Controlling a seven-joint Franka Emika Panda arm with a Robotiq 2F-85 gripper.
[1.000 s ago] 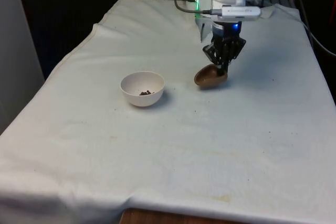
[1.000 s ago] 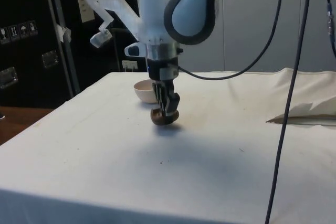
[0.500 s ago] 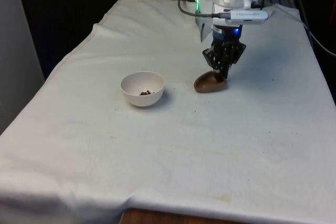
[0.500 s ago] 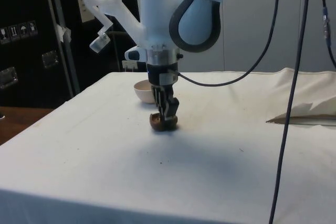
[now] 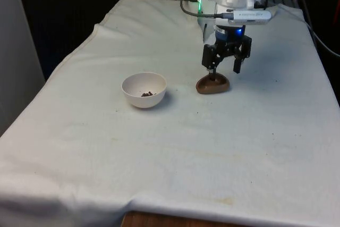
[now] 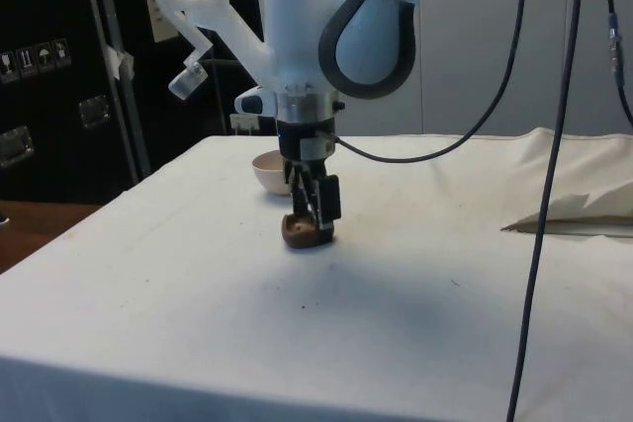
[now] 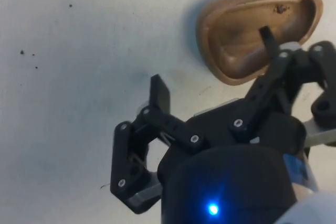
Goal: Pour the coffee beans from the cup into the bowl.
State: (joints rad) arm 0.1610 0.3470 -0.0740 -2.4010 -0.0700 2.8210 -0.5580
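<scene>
A shallow brown cup (image 5: 212, 84) rests upright on the white cloth, and in the wrist view the cup (image 7: 257, 30) holds nothing but a dark speck. My gripper (image 5: 223, 70) hangs just above it, open. One finger (image 7: 266, 38) reaches over the cup's hollow and the other finger (image 7: 159, 93) stands outside its rim, so nothing is gripped. The white bowl (image 5: 144, 90) sits to the front view's left of the cup, with a few coffee beans (image 5: 147, 94) in its bottom. From the side, the gripper (image 6: 315, 219) stands over the cup (image 6: 305, 231), with the bowl (image 6: 270, 171) behind.
Dark crumbs (image 7: 27, 53) dot the cloth near the cup. A raised fold of cloth (image 6: 574, 210) lies at the side view's right. Black cables (image 6: 539, 195) hang down in front of it.
The gripper came down with the tilted cup, set it on the cloth and opened its jaws, letting the cup go. The bowl has not moved.
</scene>
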